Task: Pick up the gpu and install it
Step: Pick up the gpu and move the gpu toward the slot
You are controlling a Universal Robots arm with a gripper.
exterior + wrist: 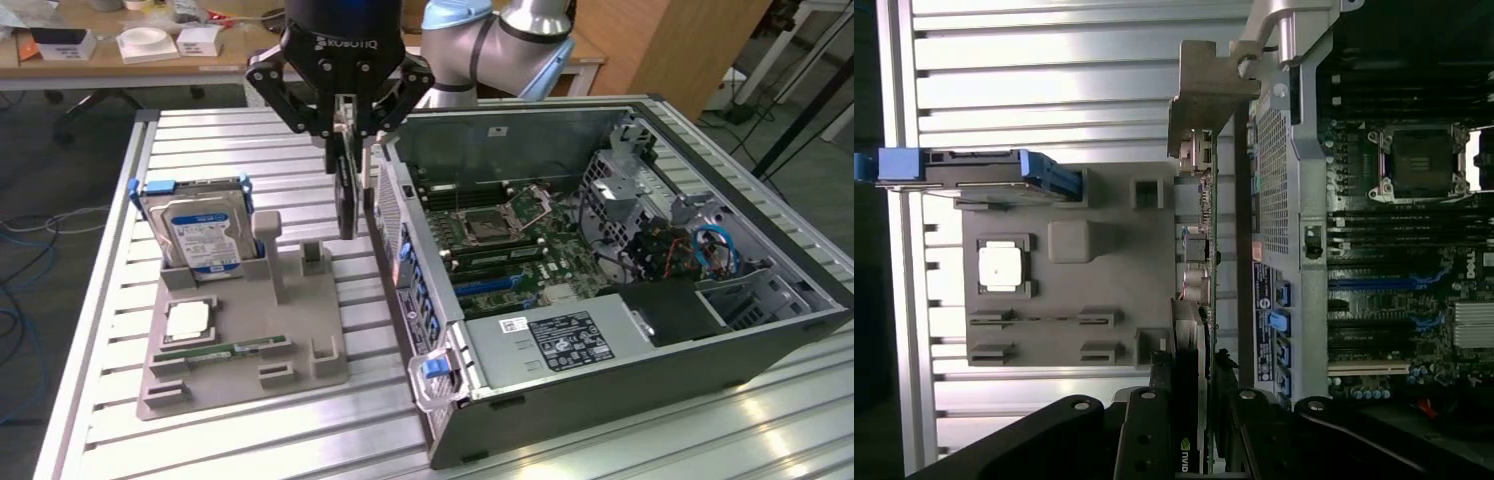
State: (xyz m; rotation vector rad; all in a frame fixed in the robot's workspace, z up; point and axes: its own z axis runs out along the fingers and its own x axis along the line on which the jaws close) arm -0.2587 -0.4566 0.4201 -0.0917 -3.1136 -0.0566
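The gpu [346,190] hangs edge-down from my gripper [350,132], which is shut on its top edge. It is lifted above the table, between the grey parts holder [307,365] and the side wall of the open computer case [641,375]. In the wrist view the gpu [1206,110] runs edge-on away from the gripper [1199,405], its silver end bracket farthest from the fingers. The card sits just outside the case wall, over the holder's edge. The motherboard [507,235] with its blue slots [1374,283] lies inside the case.
On the holder stand a hard drive with a blue-white label [203,238], a square processor chip [187,320] and a narrow green memory stick [220,352]. The ribbed aluminium table [94,330] carries everything. Cables and a drive cage [667,240] crowd the case's far end.
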